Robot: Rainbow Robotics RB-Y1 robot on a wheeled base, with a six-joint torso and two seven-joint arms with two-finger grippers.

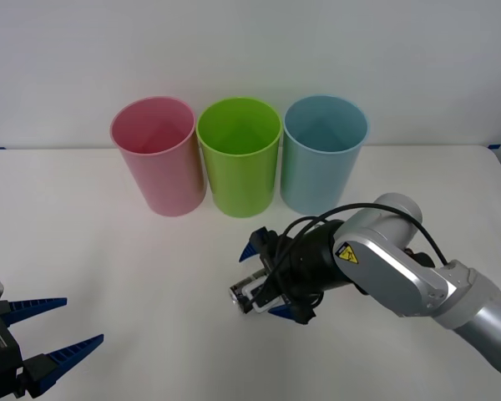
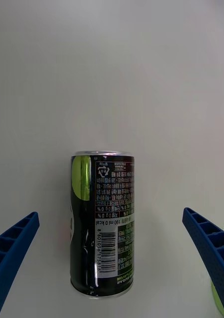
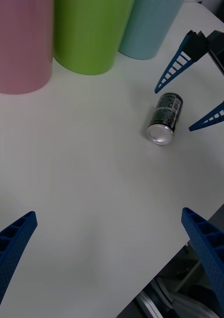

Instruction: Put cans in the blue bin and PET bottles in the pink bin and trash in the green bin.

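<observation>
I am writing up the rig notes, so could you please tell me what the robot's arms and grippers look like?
The right arm has rounded silver-grey links, a black wrist section, a looping black cable and a yellow warning sticker. Both the right gripper and left gripper carry blue, ribbed, tapering fingers on black mounts.

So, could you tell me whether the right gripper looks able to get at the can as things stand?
Probably yes: the right gripper is open, its fingers straddle the lying can, nothing between them.
</observation>
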